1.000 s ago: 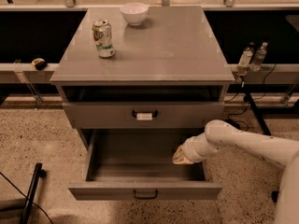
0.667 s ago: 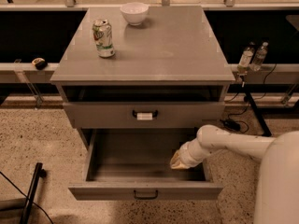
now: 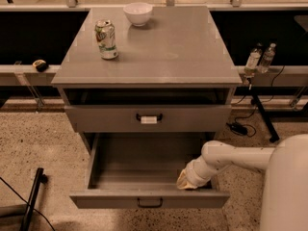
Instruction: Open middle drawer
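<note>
Camera view: the gripper (image 3: pixel 186 181) sits inside the open middle drawer (image 3: pixel 106 199), tip half hidden; its spread cannot be told.

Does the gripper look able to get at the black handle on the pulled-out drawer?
Probably yes. The gripper sits inside the middle drawer, behind its front panel; the handle is outside that panel, with nothing covering it. It would need to lift over the front.

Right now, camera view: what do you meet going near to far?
Nearest first: middle drawer, pulled open → pincer, inside that drawer's right front corner → white-tagged drawer → can → white bowl.
</note>
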### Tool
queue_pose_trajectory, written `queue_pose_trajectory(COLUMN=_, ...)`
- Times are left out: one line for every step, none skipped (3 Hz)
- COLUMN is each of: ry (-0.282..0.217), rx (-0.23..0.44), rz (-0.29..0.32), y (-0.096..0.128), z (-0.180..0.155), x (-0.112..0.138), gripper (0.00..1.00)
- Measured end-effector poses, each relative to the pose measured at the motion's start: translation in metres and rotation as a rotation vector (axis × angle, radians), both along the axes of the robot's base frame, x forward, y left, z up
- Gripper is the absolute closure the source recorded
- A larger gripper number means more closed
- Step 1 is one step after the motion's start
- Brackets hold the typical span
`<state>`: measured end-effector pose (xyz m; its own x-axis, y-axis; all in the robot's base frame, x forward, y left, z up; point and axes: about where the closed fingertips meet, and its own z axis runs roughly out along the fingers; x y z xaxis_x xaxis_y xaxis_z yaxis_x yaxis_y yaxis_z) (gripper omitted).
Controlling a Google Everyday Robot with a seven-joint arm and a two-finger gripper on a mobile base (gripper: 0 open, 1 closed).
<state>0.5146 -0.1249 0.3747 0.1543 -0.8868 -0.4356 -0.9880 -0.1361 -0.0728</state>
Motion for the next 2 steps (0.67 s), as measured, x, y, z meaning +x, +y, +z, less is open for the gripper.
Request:
queue_pose_trajectory(ry=0.059, rx=0.033, rz=0.064, y=0.004, z=0.005, x=-0.036, gripper=1.0)
queue_pose_trajectory(ry=0.102, rx=0.1, rz=0.124, y=0.007, z=0.022, x=-0.062, gripper=1.0)
